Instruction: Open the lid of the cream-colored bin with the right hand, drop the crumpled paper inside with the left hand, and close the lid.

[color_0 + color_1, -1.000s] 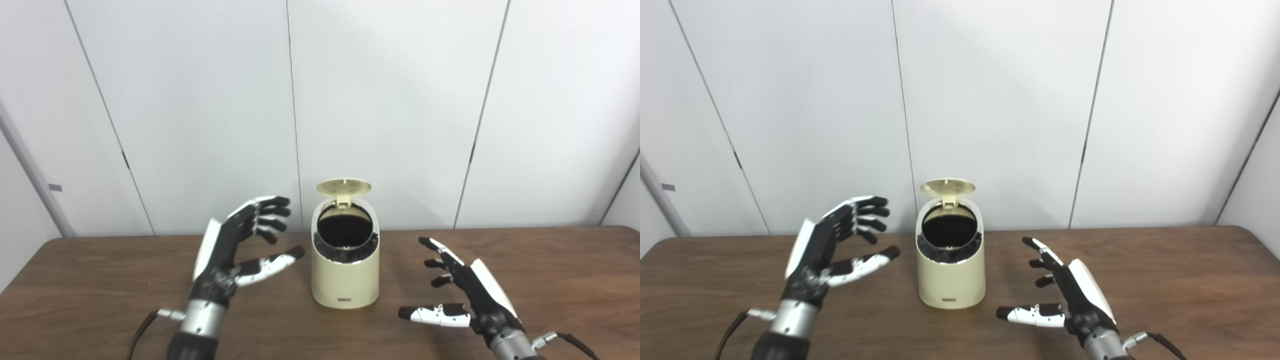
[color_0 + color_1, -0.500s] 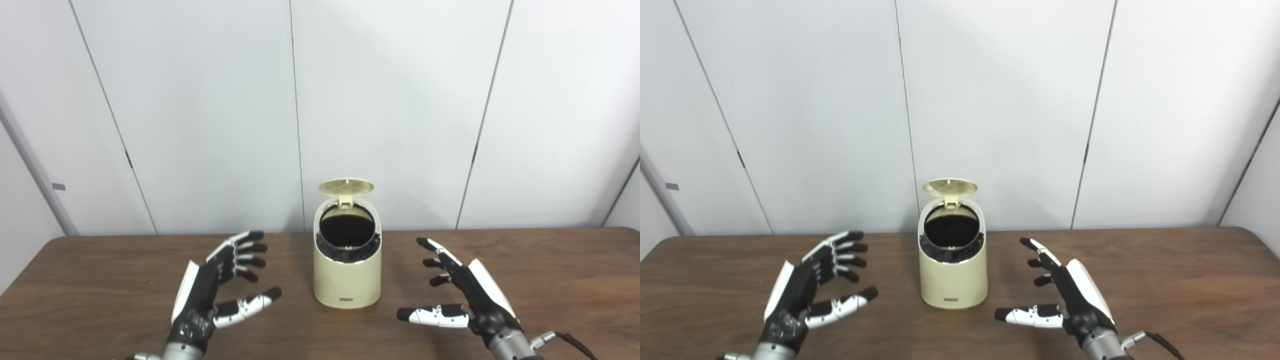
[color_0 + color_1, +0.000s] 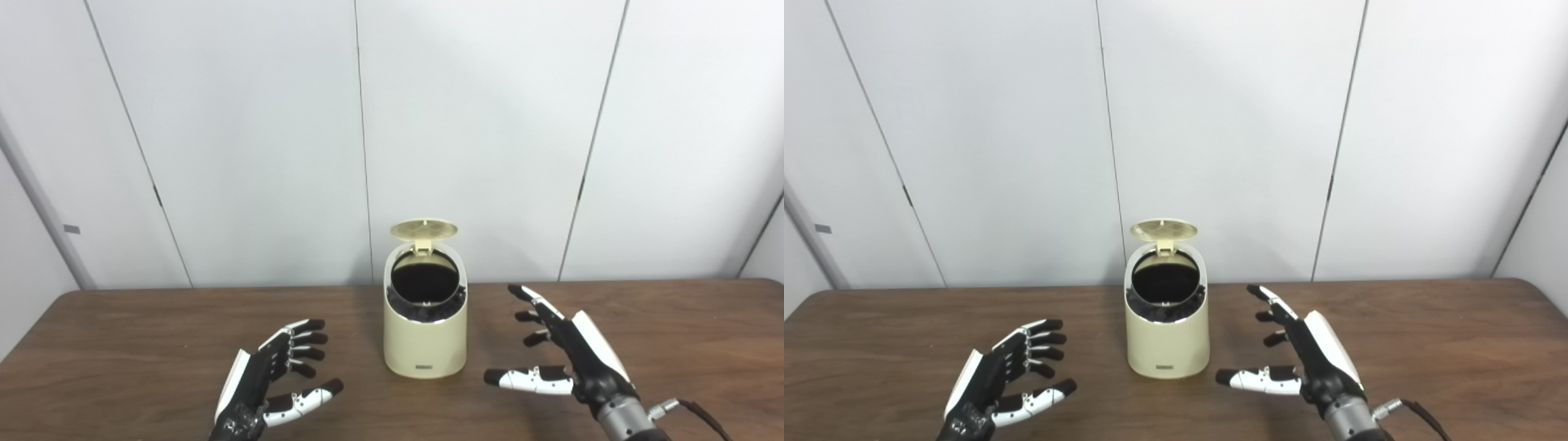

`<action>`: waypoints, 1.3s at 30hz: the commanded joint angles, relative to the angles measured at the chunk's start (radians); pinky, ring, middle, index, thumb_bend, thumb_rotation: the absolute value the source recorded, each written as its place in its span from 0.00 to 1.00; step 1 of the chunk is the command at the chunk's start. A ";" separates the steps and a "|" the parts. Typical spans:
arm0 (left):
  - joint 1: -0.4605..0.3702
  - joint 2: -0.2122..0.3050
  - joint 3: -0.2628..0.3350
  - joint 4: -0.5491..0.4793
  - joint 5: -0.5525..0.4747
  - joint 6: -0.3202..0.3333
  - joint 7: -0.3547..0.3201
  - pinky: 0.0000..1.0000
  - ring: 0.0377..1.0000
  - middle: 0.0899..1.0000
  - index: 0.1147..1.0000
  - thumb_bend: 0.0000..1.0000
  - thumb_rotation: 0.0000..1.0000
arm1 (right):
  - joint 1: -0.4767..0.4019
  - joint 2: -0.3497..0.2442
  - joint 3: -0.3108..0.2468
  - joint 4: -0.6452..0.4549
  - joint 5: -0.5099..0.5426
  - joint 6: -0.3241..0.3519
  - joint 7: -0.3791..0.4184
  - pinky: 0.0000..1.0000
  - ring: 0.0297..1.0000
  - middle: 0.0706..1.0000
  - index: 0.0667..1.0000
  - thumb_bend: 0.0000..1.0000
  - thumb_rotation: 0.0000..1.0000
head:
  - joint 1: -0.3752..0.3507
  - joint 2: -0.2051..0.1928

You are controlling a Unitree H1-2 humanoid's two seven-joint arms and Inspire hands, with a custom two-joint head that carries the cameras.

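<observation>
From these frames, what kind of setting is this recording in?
Probably an indoor lab or test room: a bare wooden table, plain white wall panels behind it, and only a small cream-colored bin staged between the hands.

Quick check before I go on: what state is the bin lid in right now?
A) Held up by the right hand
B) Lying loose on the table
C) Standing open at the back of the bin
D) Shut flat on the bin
C: the lid stands raised at the back of the cream bin, whose dark opening is exposed, while the right hand and left hand are open and apart from it.
</observation>
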 commanded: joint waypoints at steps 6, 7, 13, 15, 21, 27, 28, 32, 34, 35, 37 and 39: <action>-0.014 0.006 -0.006 0.005 0.006 -0.041 -0.003 0.56 0.65 0.70 0.75 0.68 0.05 | -0.108 0.005 -0.024 0.003 0.033 -0.124 -0.050 0.75 0.86 0.91 0.86 0.72 0.54 | -0.007 -0.009; -0.011 0.005 -0.008 0.007 0.007 -0.044 -0.003 0.56 0.65 0.70 0.74 0.67 0.04 | -0.122 0.004 -0.024 0.005 0.036 -0.121 -0.045 0.75 0.86 0.91 0.86 0.72 0.56 | -0.007 -0.008; 0.005 0.009 -0.013 0.023 0.001 -0.061 -0.008 0.56 0.65 0.69 0.74 0.66 0.02 | -0.223 -0.006 -0.008 0.044 0.018 -0.139 -0.044 0.79 0.90 0.90 0.87 0.73 0.57 | -0.011 -0.013; 0.010 0.012 -0.014 0.031 0.005 -0.068 -0.009 0.56 0.65 0.69 0.74 0.66 0.02 | -0.259 -0.011 0.004 0.048 0.002 -0.132 -0.032 0.79 0.88 0.89 0.87 0.72 0.57 | -0.012 -0.015; 0.025 0.010 -0.010 0.052 -0.003 -0.084 -0.018 0.56 0.64 0.69 0.74 0.67 0.01 | -0.358 -0.012 0.027 0.093 0.000 -0.116 -0.004 0.73 0.85 0.88 0.86 0.68 0.50 | -0.004 -0.013; 0.032 0.010 -0.010 0.051 0.000 -0.084 -0.024 0.56 0.65 0.69 0.75 0.66 0.00 | -0.449 -0.042 0.070 0.151 -0.059 -0.103 0.033 0.71 0.85 0.88 0.86 0.67 0.54 | 0.000 -0.011; 0.033 0.009 -0.010 0.051 -0.002 -0.083 -0.024 0.56 0.65 0.69 0.75 0.66 0.01 | -0.462 -0.045 0.077 0.158 -0.067 -0.097 0.042 0.72 0.85 0.88 0.86 0.67 0.55 | 0.000 -0.011; 0.034 0.006 -0.009 0.049 0.002 -0.082 -0.021 0.57 0.65 0.69 0.75 0.66 0.01 | -0.505 -0.066 0.111 0.196 -0.119 -0.114 0.057 0.74 0.87 0.87 0.85 0.67 0.56 | 0.000 -0.011; 0.034 0.004 -0.010 0.047 0.001 -0.080 -0.022 0.57 0.65 0.69 0.75 0.66 0.01 | -0.521 -0.074 0.126 0.214 -0.135 -0.119 0.068 0.74 0.87 0.86 0.84 0.68 0.57 | 0.000 -0.011; 0.034 0.004 -0.010 0.047 0.001 -0.080 -0.022 0.57 0.65 0.70 0.75 0.66 0.01 | -0.528 -0.077 0.131 0.221 -0.138 -0.121 0.076 0.76 0.88 0.87 0.85 0.67 0.58 | 0.000 -0.011; 0.033 0.003 -0.011 0.049 0.000 -0.084 -0.023 0.57 0.65 0.70 0.75 0.66 0.01 | -0.541 -0.083 0.140 0.238 -0.138 -0.126 0.088 0.79 0.91 0.87 0.85 0.68 0.57 | 0.000 -0.011; 0.033 0.002 -0.011 0.050 0.000 -0.085 -0.023 0.57 0.66 0.70 0.75 0.66 0.00 | -0.549 -0.084 0.147 0.251 -0.136 -0.130 0.095 0.82 0.93 0.87 0.84 0.68 0.56 | 0.006 -0.012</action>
